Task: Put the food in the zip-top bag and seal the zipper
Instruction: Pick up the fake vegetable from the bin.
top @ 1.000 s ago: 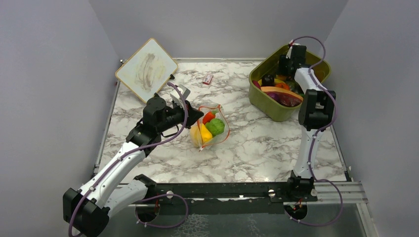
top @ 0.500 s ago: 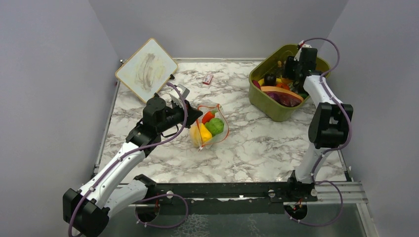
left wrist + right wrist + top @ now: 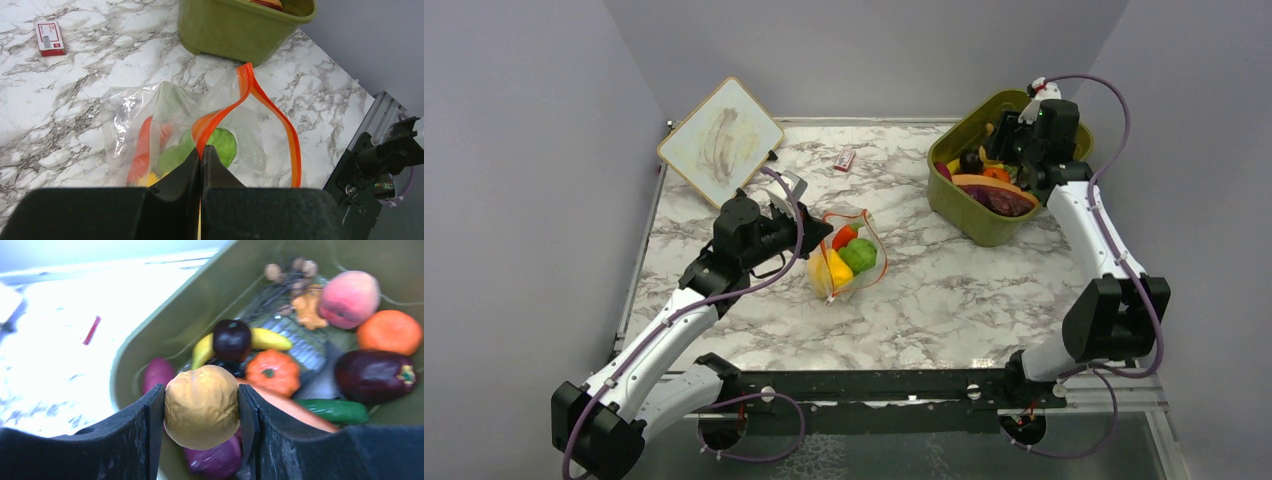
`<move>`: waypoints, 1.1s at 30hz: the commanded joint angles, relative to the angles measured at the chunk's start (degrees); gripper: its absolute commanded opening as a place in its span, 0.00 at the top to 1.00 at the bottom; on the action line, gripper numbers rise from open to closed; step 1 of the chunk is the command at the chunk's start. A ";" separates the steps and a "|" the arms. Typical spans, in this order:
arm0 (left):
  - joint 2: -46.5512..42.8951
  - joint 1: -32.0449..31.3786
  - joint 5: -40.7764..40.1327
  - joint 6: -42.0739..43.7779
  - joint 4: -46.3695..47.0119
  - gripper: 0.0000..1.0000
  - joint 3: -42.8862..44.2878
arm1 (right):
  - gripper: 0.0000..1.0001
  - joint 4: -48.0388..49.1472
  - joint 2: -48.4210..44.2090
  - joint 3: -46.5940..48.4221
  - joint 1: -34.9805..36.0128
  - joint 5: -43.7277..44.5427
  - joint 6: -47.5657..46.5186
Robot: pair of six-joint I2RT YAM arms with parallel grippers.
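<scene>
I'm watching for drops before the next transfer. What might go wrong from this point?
The right tool grips the round tan food only at its sides above the olive tub, so it might slip out during the carry. The left tool pinches just one lip of the zipper, so the mouth of the zip-top bag hangs slack and may catch that piece.

Counted: 1 zip-top bag [image 3: 120, 110]; inside it 3 in all: 1 red food piece [image 3: 846, 238], 1 yellow food piece [image 3: 832, 268], 1 green food piece [image 3: 860, 256]. 1 olive-green tub [image 3: 964, 215], with 1 peach [image 3: 349, 292], 1 banana [image 3: 267, 339], 1 pumpkin [image 3: 272, 371]; rest heaped, not counted. 1 tan round piece [image 3: 201, 406]. 1 red-white packet [image 3: 845, 159]. 1 framed board [image 3: 721, 141].
</scene>
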 commanded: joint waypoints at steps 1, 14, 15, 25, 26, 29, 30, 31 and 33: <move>-0.87 0.03 -2.22 1.20 1.77 1.00 -1.20 | 0.61 0.78 -6.80 -5.32 5.65 -3.71 1.64; -1.97 0.07 -4.36 1.92 2.75 1.00 -2.19 | 0.60 8.83 -21.41 -21.35 16.91 -20.74 7.75; -2.02 0.05 -4.42 1.96 2.81 1.00 -2.28 | 0.60 9.34 -22.56 -22.36 17.45 -21.11 8.45; -1.31 0.03 -3.37 1.62 2.92 1.00 -2.24 | 0.60 17.73 -31.77 -30.51 22.97 -32.96 17.60; -1.21 0.03 -3.29 1.54 2.92 1.00 -2.22 | 0.60 18.07 -32.54 -30.71 23.84 -32.84 17.91; -0.91 0.03 -2.58 1.32 2.92 1.00 -2.07 | 0.60 19.58 -32.88 -30.62 26.56 -32.92 19.27; -0.75 0.07 -2.18 1.20 2.89 1.00 -1.99 | 0.60 20.09 -32.69 -30.52 27.68 -32.66 19.59; -0.62 0.04 -1.80 1.10 2.91 1.00 -1.95 | 0.60 20.50 -32.29 -30.37 28.81 -32.05 19.71; -0.34 0.03 -1.17 1.00 2.85 1.00 -1.88 | 0.60 20.70 -31.39 -29.81 31.65 -28.84 19.41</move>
